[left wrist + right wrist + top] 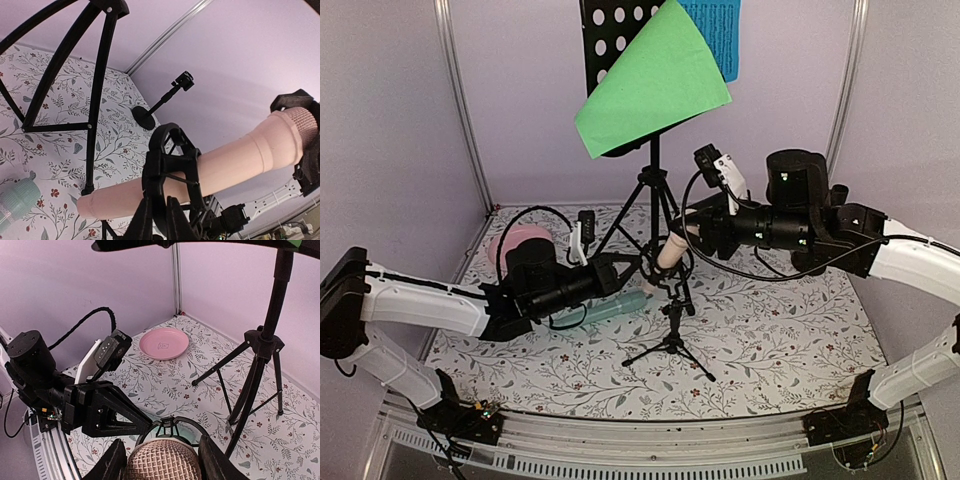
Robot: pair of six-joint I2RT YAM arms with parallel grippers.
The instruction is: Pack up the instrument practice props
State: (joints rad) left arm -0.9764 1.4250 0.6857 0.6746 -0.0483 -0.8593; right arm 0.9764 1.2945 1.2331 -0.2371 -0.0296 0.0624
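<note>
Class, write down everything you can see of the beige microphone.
The beige microphone is a smooth, plastic-looking tube that widens toward a rounded, mesh-textured head. It is raised off the floral mat, and a black ring clip on top of the small black tripod encircles its middle. The right hand grips the head, with one finger on each side.
</note>
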